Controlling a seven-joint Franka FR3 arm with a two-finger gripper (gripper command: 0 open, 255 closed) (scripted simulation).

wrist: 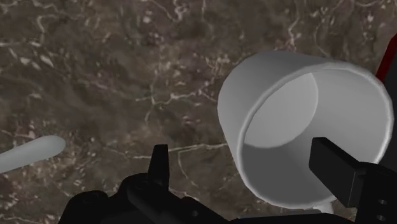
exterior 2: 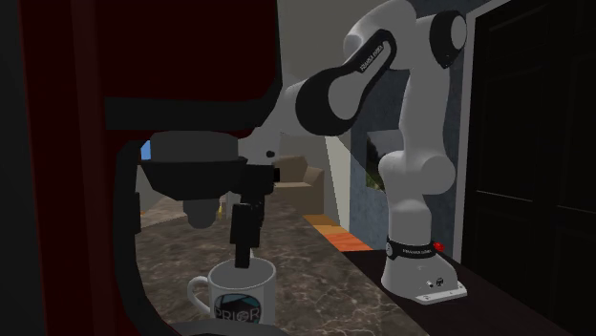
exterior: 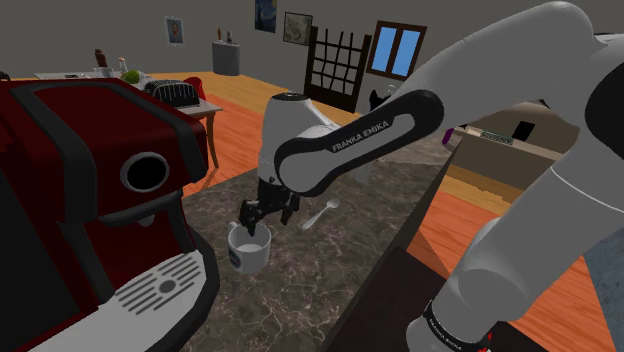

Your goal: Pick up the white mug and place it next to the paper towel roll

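Straddling the wall of the white mug (exterior: 248, 250): the gripper (exterior: 259, 222) points down at it, fingers apart, clasping nothing.

Wrist view: one finger (wrist: 338, 170) sits over the open mouth of the mug (wrist: 299, 121). The other finger (wrist: 159, 167) is outside the wall, with bare counter (wrist: 95, 76) showing between it and the mug. Cannot tell whether either finger touches.

Second exterior view: the gripper (exterior 2: 243, 239) is straight above the mug (exterior 2: 236, 294), and a fingertip reaches rim level, seemingly just inside.

The mug stands upright on the dark marbled counter, directly under the gripper. Its handle is turned away from the arm's base, and a dark printed mark shows on its side.

A red coffee machine (exterior: 70, 180) stands close by, beyond the mug as seen from the arm's stand. A white spoon (exterior: 320, 214) lies flat on the counter on the gripper's opposite side, apart from the mug.
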